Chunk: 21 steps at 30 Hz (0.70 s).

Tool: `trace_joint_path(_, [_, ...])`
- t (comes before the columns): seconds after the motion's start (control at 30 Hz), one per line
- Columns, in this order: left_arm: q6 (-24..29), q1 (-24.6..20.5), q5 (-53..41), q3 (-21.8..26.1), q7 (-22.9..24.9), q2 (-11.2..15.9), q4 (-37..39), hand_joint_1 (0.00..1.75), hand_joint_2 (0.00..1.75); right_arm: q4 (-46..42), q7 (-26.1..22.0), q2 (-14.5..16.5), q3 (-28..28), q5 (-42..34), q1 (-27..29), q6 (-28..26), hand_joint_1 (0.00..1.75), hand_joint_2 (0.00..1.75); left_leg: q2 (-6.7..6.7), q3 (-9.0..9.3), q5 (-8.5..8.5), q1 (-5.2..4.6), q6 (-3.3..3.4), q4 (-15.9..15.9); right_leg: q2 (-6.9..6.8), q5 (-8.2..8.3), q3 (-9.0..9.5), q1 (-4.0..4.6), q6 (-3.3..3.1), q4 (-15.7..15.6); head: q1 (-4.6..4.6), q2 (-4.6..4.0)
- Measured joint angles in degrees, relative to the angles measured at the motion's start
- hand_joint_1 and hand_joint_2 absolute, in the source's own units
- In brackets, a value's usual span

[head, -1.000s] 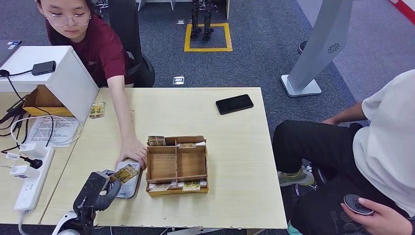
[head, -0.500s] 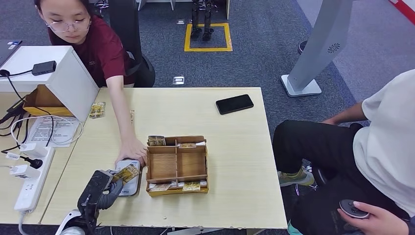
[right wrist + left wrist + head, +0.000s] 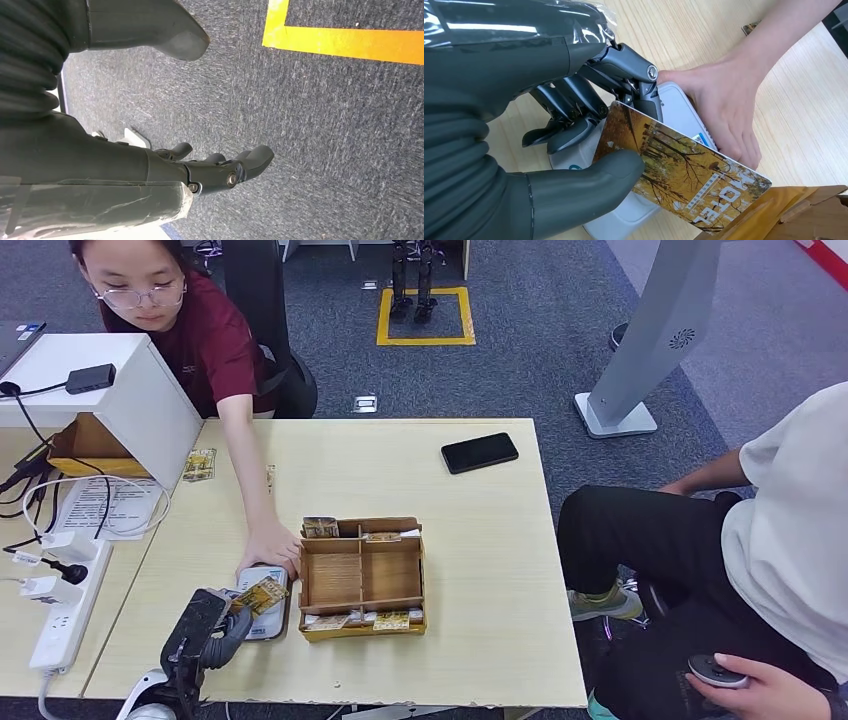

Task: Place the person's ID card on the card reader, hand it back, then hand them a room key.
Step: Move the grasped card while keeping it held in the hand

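Left hand [image 3: 574, 125] pinched the yellow autumn-print card [image 3: 679, 170] between thumb and fingers [image 3: 569, 107], over the white card reader [image 3: 262, 590]. Best to lower it flat, clear of the person's hand [image 3: 724, 100] resting on the reader. Wrist view showed "HOTEL" print. Right hand [image 3: 215, 170] hung empty over carpet, fingers loosely apart.

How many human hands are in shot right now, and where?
2. One person's hand rests on the card reader beside the left hand, which holds the card. Another hand at lower right holds a small controller. Others may be hidden.
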Motion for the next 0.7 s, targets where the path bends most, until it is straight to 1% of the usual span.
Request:
trace_joint_path(0.1, [0.2, 0.0, -0.6, 0.0, 0.1, 0.0, 0.0, 1.75, 1.75, 0.0, 0.0, 0.0, 0.0, 0.1, 0.0, 0.0, 0.00, 1.75, 0.00, 0.00, 0.00, 0.00, 0.00, 0.0, 0.00, 0.00, 0.00, 0.00, 0.00, 0.0, 0.00, 0.00])
trace_joint_path(0.3, [2.3, -0.5, -4.1, 0.0, 0.8, -0.6, 0.9, 1.75, 1.75, 0.0, 0.0, 0.1, -0.2, 0.8, 0.0, 0.1, 0.00, 1.75, 0.00, 0.00, 0.00, 0.00, 0.00, 0.0, 0.00, 0.00, -0.01, 0.00, 0.00, 0.0, 0.00, 0.00])
trace_joint_path(0.53, [4.8, -1.3, -10.7, 0.0, 2.0, -0.9, 2.0, 1.75, 1.75, 0.0, 0.0, 0.3, -1.1, 1.4, 0.0, 0.3, 0.00, 1.75, 0.00, 0.01, 0.00, 0.00, 0.00, 0.0, 0.00, 0.00, 0.00, 0.00, 0.00, 0.0, 0.00, 0.00])
trace_joint_path(0.7, [7.0, -2.3, -17.6, 0.0, 3.2, -1.4, 2.8, 1.75, 1.75, 0.0, 0.0, 0.4, -1.4, 1.9, 0.0, 0.4, 0.00, 1.75, -0.01, 0.03, 0.00, 0.00, 0.00, 0.0, -0.01, 0.00, 0.04, 0.00, 0.00, 0.0, 0.00, 0.00])
